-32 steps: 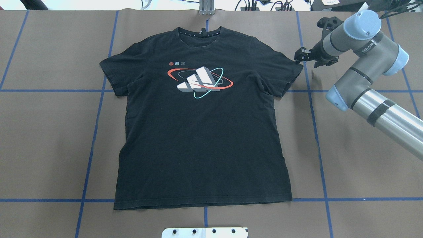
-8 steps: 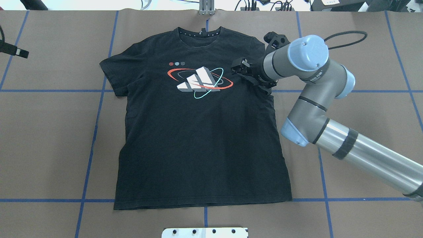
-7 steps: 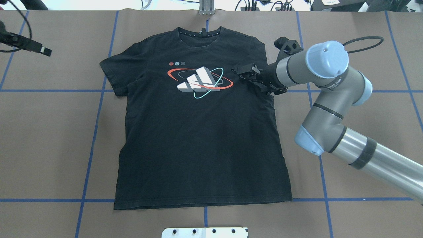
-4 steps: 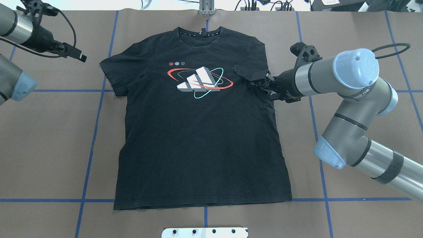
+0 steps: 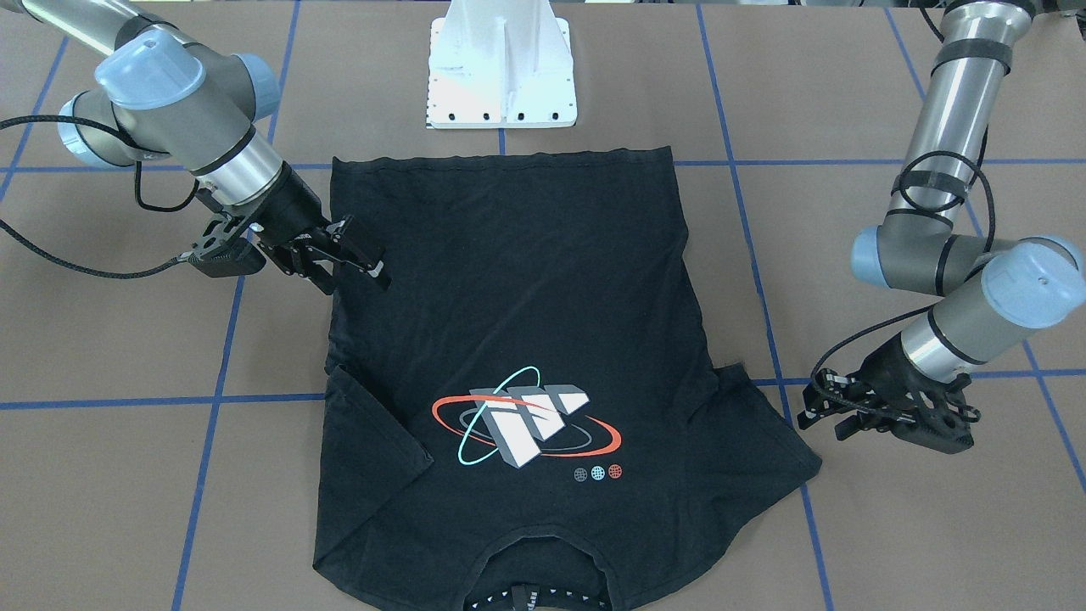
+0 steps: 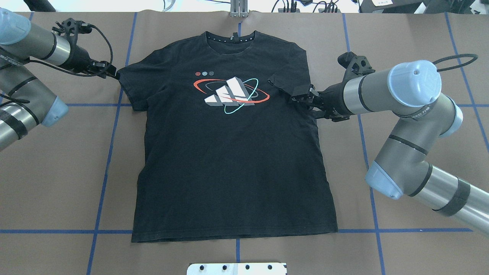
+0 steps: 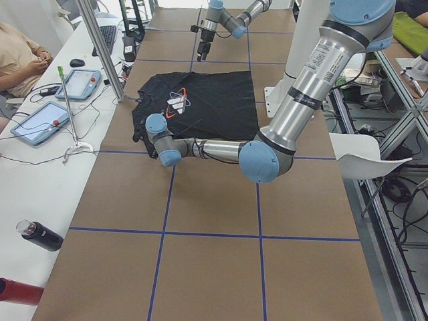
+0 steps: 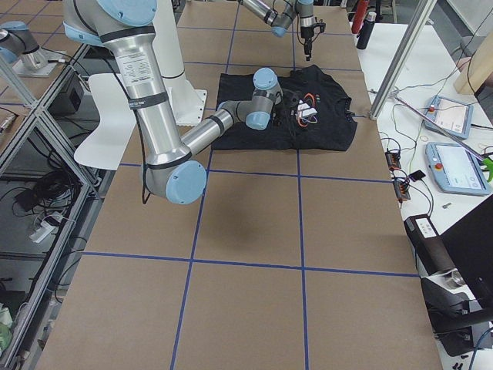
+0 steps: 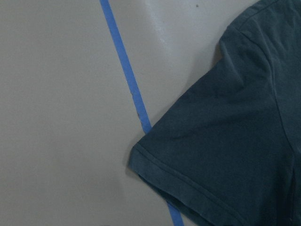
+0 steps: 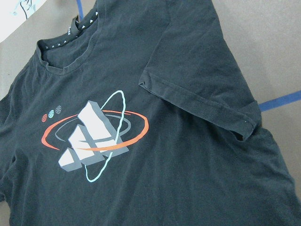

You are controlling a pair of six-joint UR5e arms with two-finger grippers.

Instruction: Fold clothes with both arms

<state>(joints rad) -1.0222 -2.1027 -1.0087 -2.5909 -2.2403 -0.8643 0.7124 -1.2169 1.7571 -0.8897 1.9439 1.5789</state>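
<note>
Black T-shirt (image 6: 229, 160) flat, logo up, middle of bench (image 6: 401, 38). Its right sleeve (image 6: 288, 78) is now folded in over the chest. The right fingers (image 5: 366, 266) have let go: spread, empty, backing off. Meanwhile the left fingers (image 6: 107, 70) just reached the left sleeve (image 6: 130, 88) tip; they're partly open, can't tell if closing. Bare bench both sides, so that fold looks next.

table (image 6: 57, 172): brown, blue tape grid (image 6: 57, 231) | t-shirt (image 6: 229, 164): flat on it, logo up
</note>
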